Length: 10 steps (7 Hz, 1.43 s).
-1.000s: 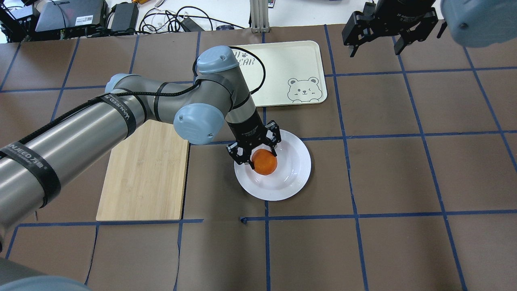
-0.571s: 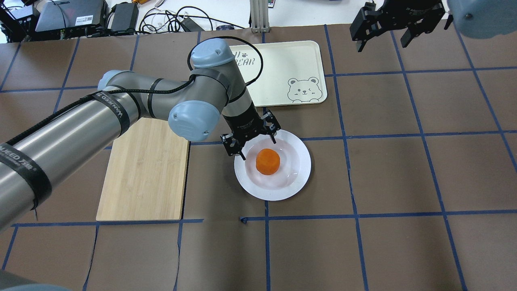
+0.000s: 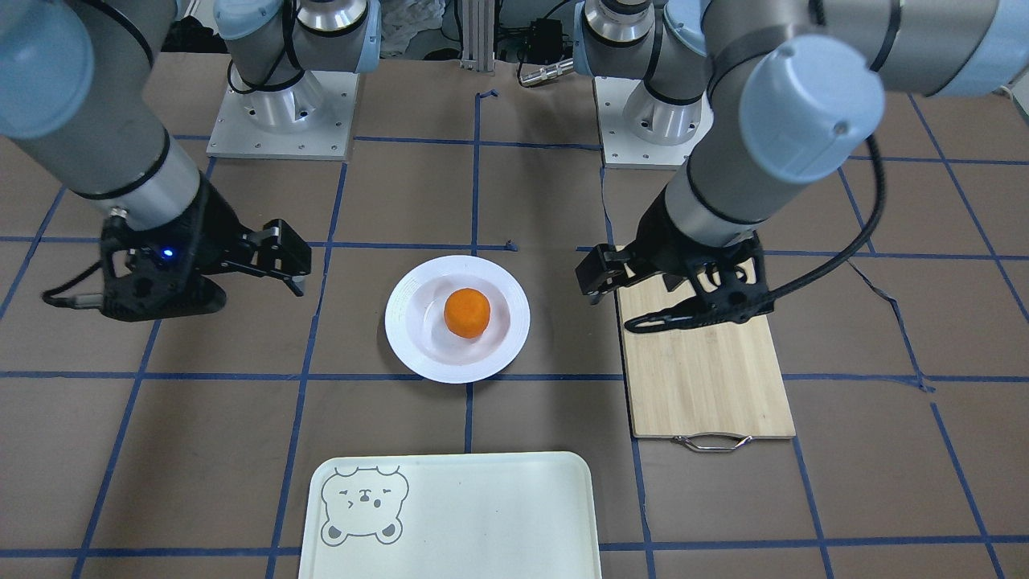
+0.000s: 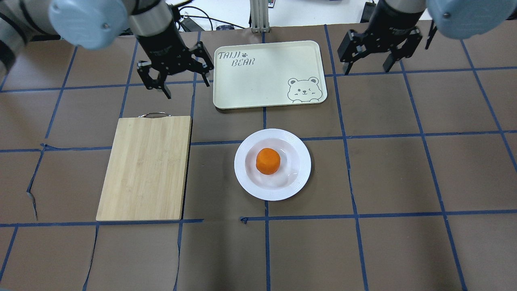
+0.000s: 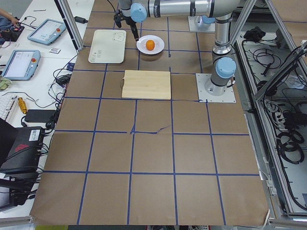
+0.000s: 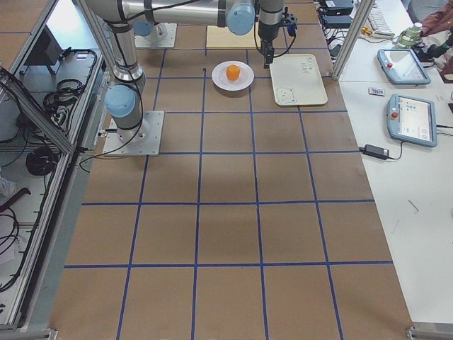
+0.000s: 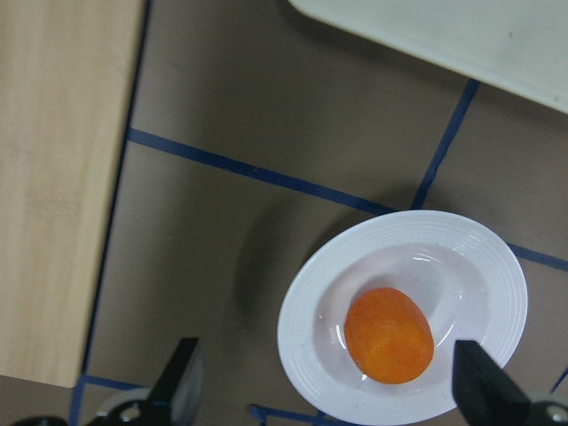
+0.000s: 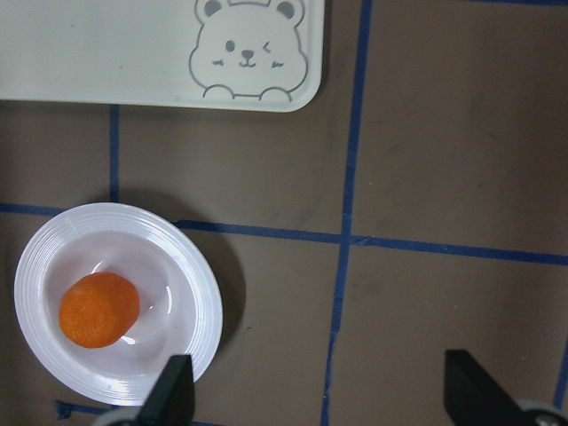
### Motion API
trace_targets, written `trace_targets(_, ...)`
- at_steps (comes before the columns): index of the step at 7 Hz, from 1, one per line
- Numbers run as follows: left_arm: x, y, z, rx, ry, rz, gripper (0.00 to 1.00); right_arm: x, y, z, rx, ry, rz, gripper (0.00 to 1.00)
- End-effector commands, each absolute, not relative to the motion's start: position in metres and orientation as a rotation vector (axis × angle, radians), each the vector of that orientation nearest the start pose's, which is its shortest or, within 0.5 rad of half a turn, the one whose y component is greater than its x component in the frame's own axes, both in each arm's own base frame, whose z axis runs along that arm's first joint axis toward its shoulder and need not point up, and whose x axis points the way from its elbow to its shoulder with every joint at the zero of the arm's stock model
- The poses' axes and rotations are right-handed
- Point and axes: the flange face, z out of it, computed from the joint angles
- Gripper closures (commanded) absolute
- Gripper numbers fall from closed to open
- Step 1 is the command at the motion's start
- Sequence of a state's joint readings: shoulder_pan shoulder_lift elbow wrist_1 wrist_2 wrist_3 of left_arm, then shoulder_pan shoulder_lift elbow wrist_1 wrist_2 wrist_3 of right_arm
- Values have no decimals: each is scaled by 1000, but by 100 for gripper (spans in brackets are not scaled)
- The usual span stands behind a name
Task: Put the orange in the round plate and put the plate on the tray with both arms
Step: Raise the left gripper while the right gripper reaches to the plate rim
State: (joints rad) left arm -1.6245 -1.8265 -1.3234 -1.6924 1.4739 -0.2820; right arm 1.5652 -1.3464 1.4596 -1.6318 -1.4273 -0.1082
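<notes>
The orange lies in the sunken centre of the round white plate, with nothing touching it. The cream tray with its bear drawing lies just beyond the plate, with bare table between them. My left gripper hangs open, high above the table at the tray's left end. On the far side, my right gripper hangs open off the tray's right end. Both wrist views look down on the fruit: orange and orange, each in the plate.
A bamboo cutting board with a metal handle lies left of the plate. Blue tape lines grid the brown table cover. Cables and electronics sit beyond the table's far edge.
My left gripper, which was down around the orange in the plate, has let go, lifted and swung back to the tray's left end. The orange stays in the plate. The right gripper shifted slightly.
</notes>
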Motion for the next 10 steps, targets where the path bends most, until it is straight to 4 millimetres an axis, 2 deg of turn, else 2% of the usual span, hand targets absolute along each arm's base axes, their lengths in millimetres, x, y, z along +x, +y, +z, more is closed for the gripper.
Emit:
trace_targets(1, -165, -534, 540, -295, 3168, 20, 0, 171, -582, 351, -118, 2837, 118, 1)
trace_targets(2, -166, -517, 533, -230, 3165, 45, 0, 176, -569, 312, -60, 2757, 87, 0)
trace_targets(3, -164, -482, 531, -232, 3163, 60, 0, 182, -548, 272, 21, 2713, 43, 0)
trace_targets(4, -158, -464, 519, -241, 3165, 48, 0, 187, -532, 244, 27, 2662, -34, 0)
trace_targets(5, -159, -474, 508, -232, 3177, -154, 0, 186, -527, 233, 23, 2634, -42, 0)
trace_targets(6, -159, -475, 501, -223, 3175, -207, 0, 187, -526, 222, 43, 2633, -8, 0)
trace_targets(7, -157, -475, 504, -226, 3164, -211, 0, 191, -520, 214, 14, 2636, -14, 0)
trace_targets(8, -156, -474, 503, -226, 3156, -208, 0, 190, -515, 192, 14, 2637, -6, 0)
trace_targets(10, -154, -473, 505, -231, 3148, -213, 0, 191, -488, 167, 24, 2636, -26, 0)
